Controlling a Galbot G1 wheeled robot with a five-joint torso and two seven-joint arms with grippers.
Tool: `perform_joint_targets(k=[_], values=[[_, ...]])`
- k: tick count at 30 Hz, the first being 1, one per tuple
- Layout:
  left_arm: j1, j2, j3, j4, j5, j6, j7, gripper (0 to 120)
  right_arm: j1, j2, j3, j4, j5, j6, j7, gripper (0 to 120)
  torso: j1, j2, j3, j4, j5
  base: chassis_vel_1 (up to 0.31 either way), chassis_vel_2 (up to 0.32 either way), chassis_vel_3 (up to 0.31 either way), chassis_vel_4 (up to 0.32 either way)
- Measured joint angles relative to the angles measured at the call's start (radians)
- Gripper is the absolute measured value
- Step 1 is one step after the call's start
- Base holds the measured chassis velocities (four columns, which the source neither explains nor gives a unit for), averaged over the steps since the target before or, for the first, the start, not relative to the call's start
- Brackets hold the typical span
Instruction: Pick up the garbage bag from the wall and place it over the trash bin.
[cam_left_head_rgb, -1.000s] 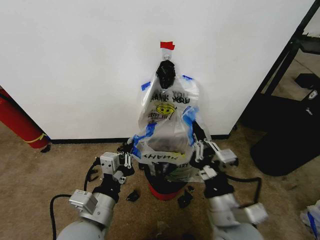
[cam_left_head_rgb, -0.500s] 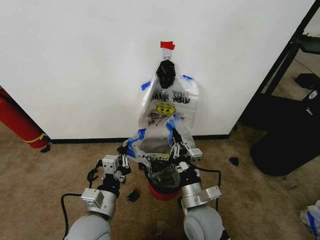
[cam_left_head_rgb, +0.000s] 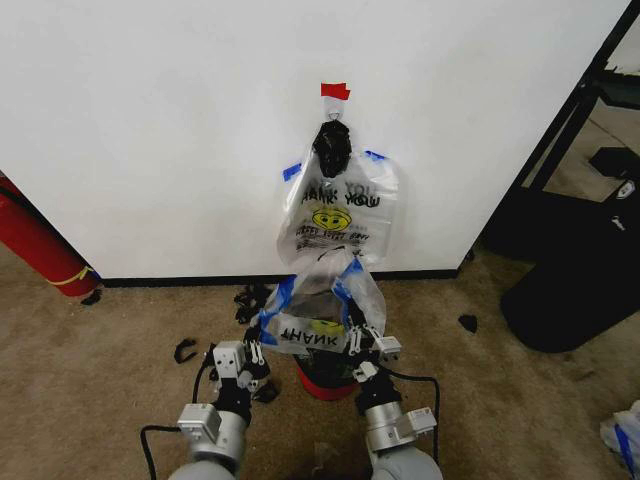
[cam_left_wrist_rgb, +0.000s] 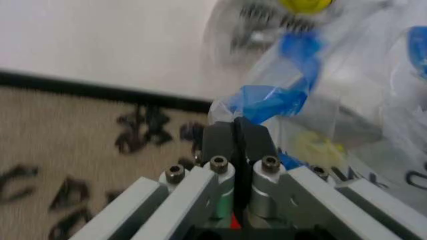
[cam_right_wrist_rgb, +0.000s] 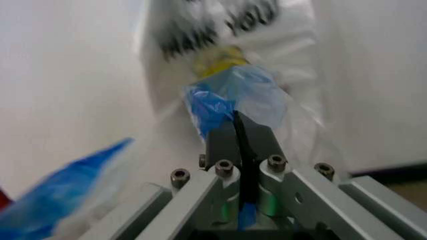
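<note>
Both arms have drawn back toward me and come closer together, so the bag (cam_left_head_rgb: 322, 318) now stretches low over the bin (cam_left_head_rgb: 325, 378) instead of spreading wide. Left tool (cam_left_head_rgb: 254, 354) stays pressed together on the bag's blue trim, and right tool (cam_left_head_rgb: 362, 344) pinches the opposite edge. Bag mouth sits just above the rim, so I judge lowering comes next. Beyond, the bunch (cam_left_head_rgb: 338, 210) hangs on the wall (cam_left_head_rgb: 150, 130).

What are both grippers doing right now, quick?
Left gripper: jaws shut on the garbage bag, pinching its blue trim.
Right gripper: jaws shut on the garbage bag, also on blue trim.
</note>
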Motion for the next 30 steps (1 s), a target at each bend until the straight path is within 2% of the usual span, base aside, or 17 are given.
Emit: perform_joint_targets(k=[6, 8, 11, 14, 16, 20, 21, 25, 30], values=[[0.000, -0.002, 0.026, -0.008, -0.025, 0.055, -0.035, 0, -0.024, -0.017, 0.001, 0.016, -0.018, -0.066, 0.082, 0, 0.000, 0.000, 0.000, -0.0005, 0.0017, 0.000, 0.000, 0.000, 0.000], [0.007, -0.001, 0.050, -0.022, -0.038, 0.099, -0.057, 0, -0.056, -0.064, -0.009, 0.043, -0.031, -0.147, 0.127, 0, 0.000, 0.000, 0.000, -0.0011, 0.0031, 0.000, 0.000, 0.000, 0.000], [0.004, 0.004, 0.065, -0.026, -0.044, 0.115, -0.066, 0, -0.067, -0.095, -0.007, 0.064, -0.033, -0.191, 0.148, 0, 0.000, 0.000, 0.000, -0.0009, 0.0025, 0.000, 0.000, 0.000, 0.000], [-0.010, 0.022, 0.081, -0.044, -0.060, 0.173, -0.082, 0, -0.073, -0.132, -0.001, 0.101, -0.039, -0.271, 0.185, 0, 0.000, 0.000, 0.000, -0.0009, 0.0023, 0.000, 0.000, 0.000, 0.000], [-0.016, 0.034, 0.082, -0.049, -0.065, 0.196, -0.083, 0, -0.073, -0.138, 0.003, 0.106, -0.056, -0.283, 0.193, 0, 0.000, 0.000, 0.000, -0.0009, 0.0019, 0.000, 0.000, 0.000, 0.000], [-0.037, 0.087, 0.074, -0.079, -0.064, 0.246, -0.067, 0, -0.091, -0.166, 0.009, 0.144, -0.115, -0.323, 0.205, 0, 0.000, 0.000, 0.000, -0.0009, 0.0016, 0.000, 0.000, 0.000, 0.000], [-0.037, 0.087, 0.074, -0.079, -0.064, 0.246, -0.067, 0, -0.091, -0.166, 0.009, 0.144, -0.115, -0.323, 0.205, 0, 0.000, 0.000, 0.000, -0.0009, 0.0016, 0.000, 0.000, 0.000, 0.000], [-0.037, 0.097, 0.039, -0.113, -0.138, 0.312, -0.107, 0, -0.121, -0.216, -0.002, 0.189, -0.106, -0.431, 0.219, 0, 0.000, 0.000, 0.000, -0.0009, 0.0015, 0.000, 0.000, 0.000, 0.000], [-0.035, 0.079, 0.061, -0.079, -0.158, 0.328, -0.128, 0, -0.068, -0.233, -0.002, 0.155, -0.057, -0.491, 0.238, 0, 0.000, 0.000, 0.000, -0.0008, 0.0013, 0.000, 0.000, 0.000, 0.000]])
